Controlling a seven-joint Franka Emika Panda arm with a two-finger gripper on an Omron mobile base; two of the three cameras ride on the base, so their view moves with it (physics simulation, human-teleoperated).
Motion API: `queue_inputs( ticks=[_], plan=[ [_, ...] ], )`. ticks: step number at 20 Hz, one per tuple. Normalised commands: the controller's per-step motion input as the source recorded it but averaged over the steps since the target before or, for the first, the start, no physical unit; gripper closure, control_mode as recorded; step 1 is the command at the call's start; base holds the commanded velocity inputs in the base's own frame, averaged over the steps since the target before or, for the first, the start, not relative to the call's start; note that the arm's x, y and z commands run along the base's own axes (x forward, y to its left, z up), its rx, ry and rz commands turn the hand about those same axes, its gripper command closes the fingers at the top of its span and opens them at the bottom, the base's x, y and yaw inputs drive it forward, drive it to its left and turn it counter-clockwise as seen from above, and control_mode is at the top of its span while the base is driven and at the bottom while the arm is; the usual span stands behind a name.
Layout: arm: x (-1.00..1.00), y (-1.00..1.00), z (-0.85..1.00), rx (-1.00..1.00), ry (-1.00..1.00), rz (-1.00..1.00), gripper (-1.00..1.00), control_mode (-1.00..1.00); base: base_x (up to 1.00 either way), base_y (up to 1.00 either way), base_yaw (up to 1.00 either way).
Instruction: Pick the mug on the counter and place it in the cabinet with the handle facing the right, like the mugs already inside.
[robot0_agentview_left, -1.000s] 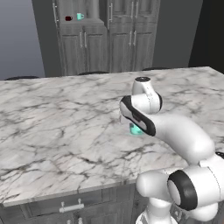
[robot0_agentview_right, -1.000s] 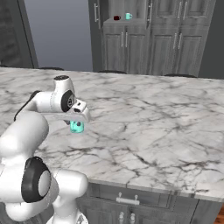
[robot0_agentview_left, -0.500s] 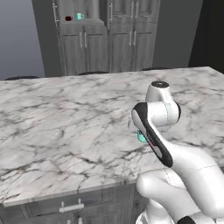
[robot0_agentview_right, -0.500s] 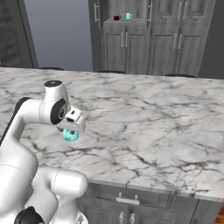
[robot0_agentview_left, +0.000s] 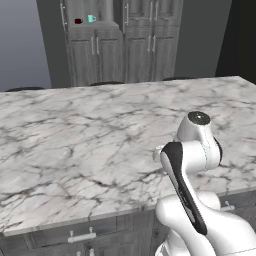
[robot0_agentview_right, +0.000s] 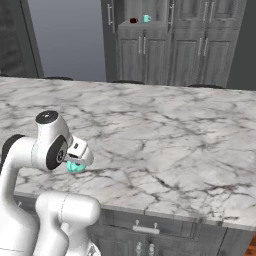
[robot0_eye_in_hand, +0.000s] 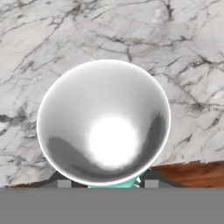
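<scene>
mug — mostly hidden by arm | handle — unseen

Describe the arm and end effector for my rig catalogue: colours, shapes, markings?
The arm is glossy white with rounded, bulbous links, dark bands at the joints and a grey round cap on top. No cables show, only faint lettering on the dark forearm band. The end effector has a white boxy body and small dark fingertips.

glossy teal ceramic mug with smooth white inside, on polished grey-veined marble counter.
</scene>
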Motion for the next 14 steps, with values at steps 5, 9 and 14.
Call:
queue_inputs(
  ticks=[5, 9, 14],
  plan=[
    [-0.3, 0.0, 0.14, 0.0, 0.0, -0.02, 1.0, -1.0, 0.0, 0.0, 0.0],
    [-0.05, 0.0, 0.0, 0.0, 0.0, -0.01, 1.0, -1.0, 0.0, 0.0, 0.0],
    [-0.01, 0.0, -0.01, 0.0, 0.0, 0.0, 1.0, -1.0, 0.0, 0.0, 0.0]
  ],
)
